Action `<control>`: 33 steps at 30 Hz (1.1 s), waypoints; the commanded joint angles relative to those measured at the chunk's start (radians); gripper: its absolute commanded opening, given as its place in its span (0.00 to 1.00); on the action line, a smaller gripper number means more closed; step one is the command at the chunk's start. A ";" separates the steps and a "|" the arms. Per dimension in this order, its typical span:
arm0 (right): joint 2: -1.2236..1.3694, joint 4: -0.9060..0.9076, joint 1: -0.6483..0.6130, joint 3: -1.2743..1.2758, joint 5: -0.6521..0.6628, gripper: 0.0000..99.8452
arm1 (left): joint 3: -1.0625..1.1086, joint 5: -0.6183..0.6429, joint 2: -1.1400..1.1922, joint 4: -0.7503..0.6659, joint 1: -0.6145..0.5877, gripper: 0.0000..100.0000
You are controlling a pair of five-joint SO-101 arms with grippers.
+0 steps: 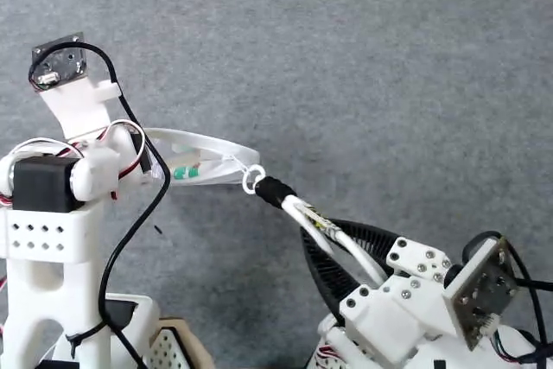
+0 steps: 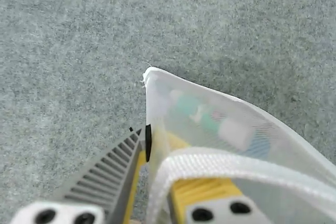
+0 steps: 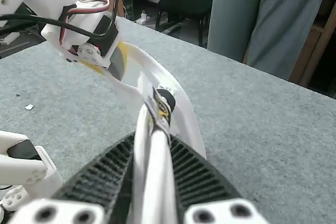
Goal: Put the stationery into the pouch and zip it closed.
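A white mesh pouch [image 1: 203, 149] hangs above the grey table, with green and white stationery [image 1: 185, 173] showing through its side. My left gripper [image 1: 155, 157] is shut on the pouch's left end; in the left wrist view the pouch [image 2: 236, 140] sits between its ribbed finger and yellow pad [image 2: 152, 148]. My right gripper [image 1: 313, 229] is shut on a white cord [image 1: 321, 227]. The cord's black end [image 1: 272, 189] is at the pouch's right end, beside a small white ring [image 1: 251, 181]. In the right wrist view the cord [image 3: 155, 171] runs between the black fingers [image 3: 153, 140] toward the pouch [image 3: 178, 103].
Grey felt covers the table [image 1: 389, 84], with wide bare room at the back and right. The left arm's white base [image 1: 52, 257] stands at the front left, with a perforated box [image 1: 173, 347] beside it. A tiny white scrap [image 3: 29, 107] lies on the felt.
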 commanded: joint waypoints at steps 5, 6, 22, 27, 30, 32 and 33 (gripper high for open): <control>0.001 0.008 0.008 -0.024 0.008 0.15 | -0.039 0.003 -0.020 -0.015 0.001 0.03; 0.001 0.008 0.008 -0.024 0.008 0.15 | -0.039 0.003 -0.020 -0.015 0.001 0.03; -0.001 0.035 0.008 -0.025 0.008 0.15 | -0.039 0.003 -0.020 -0.015 0.001 0.03; -0.004 0.035 0.008 -0.030 0.008 0.15 | -0.039 0.003 -0.020 -0.015 0.001 0.03; -0.031 0.032 0.008 -0.024 0.005 0.14 | -0.039 0.003 -0.020 -0.015 0.001 0.03; -0.047 0.028 0.008 -0.024 0.008 0.08 | -0.039 0.003 -0.020 -0.015 0.001 0.03; -0.053 0.028 0.009 -0.024 0.008 0.04 | -0.039 0.003 -0.020 -0.015 0.001 0.03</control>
